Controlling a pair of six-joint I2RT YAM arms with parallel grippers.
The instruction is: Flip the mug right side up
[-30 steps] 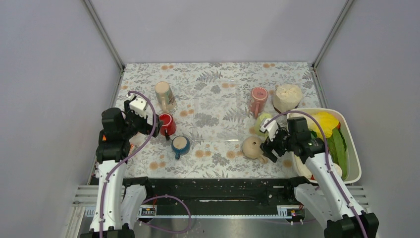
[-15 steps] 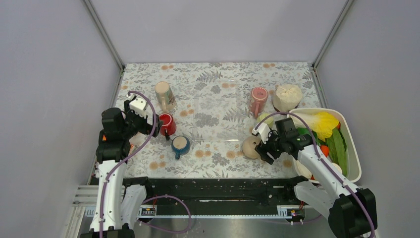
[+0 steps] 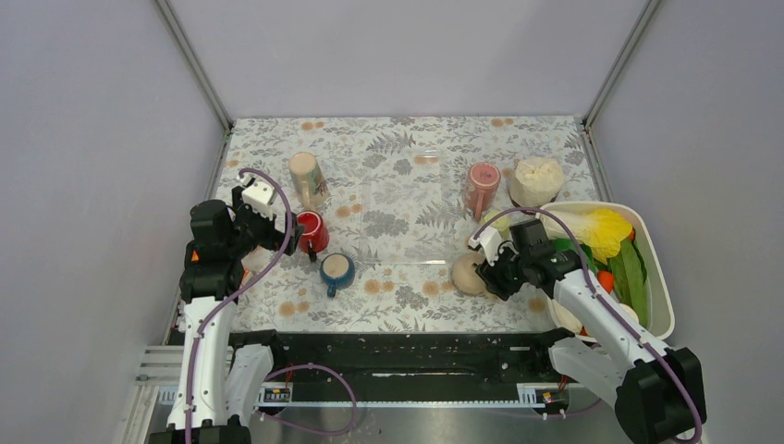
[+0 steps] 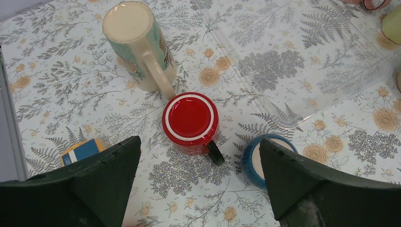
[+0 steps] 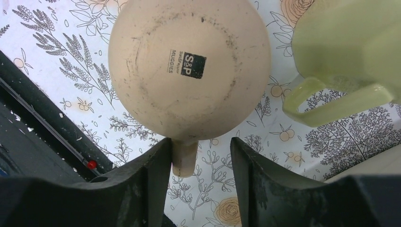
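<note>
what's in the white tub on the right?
Produce in the tub: a yellow-white leafy piece, green leaves, a bit of orange. The right arm covers the tub's near-left part; whatever lies under it can't be seen.

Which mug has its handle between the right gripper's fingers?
The round beige mug, upside down, stamped base up: its handle lies between the fingers of the right gripper. The pale green mug beside it lies outside them.
</note>
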